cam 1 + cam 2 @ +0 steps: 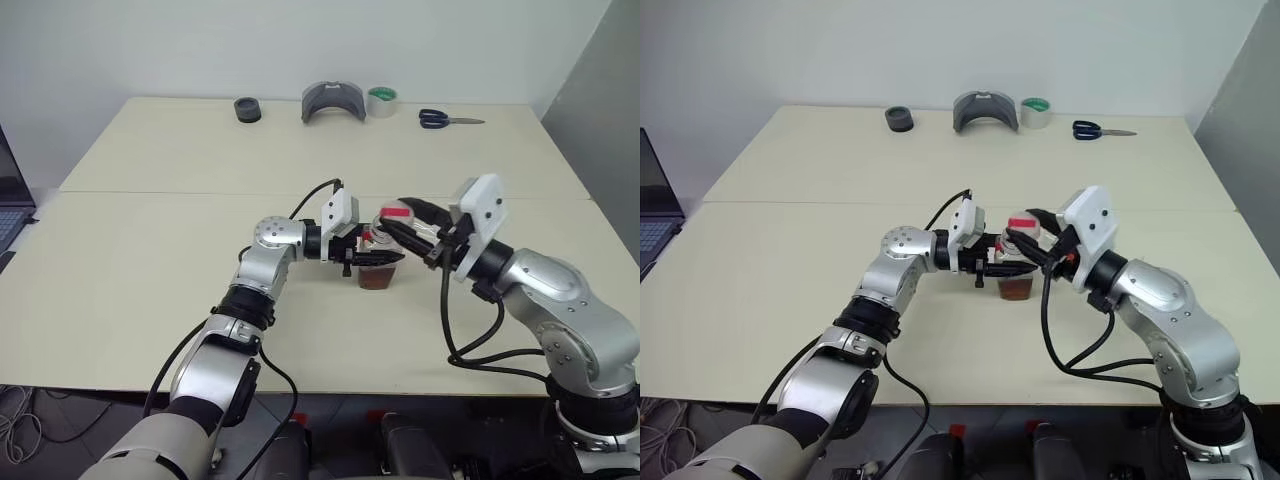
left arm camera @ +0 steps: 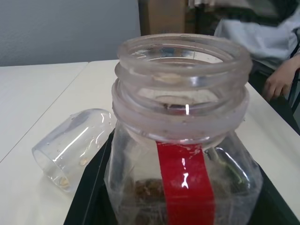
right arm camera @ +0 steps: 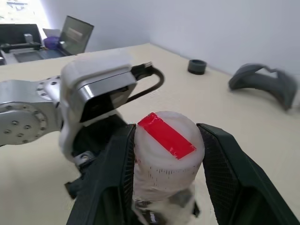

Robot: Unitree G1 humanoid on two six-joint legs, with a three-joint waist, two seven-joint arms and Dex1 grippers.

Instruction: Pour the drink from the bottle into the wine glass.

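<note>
The bottle (image 1: 379, 268) stands upright near the middle of the tabletop (image 1: 150, 240), mouth open and pointing straight up, long axis vertical. Its body is mostly hidden between the arms; a little reddish-brown drink (image 1: 378, 280) shows at its base, and a red strip runs down its clear side. The left pincer (image 1: 352, 256) is closed on the bottle. Just above the bottle, the right pincer (image 3: 166, 176) clamps the pale cap (image 3: 166, 147). A clear glass (image 2: 70, 145) lies tipped over beside the bottle, its stem hidden.
</note>
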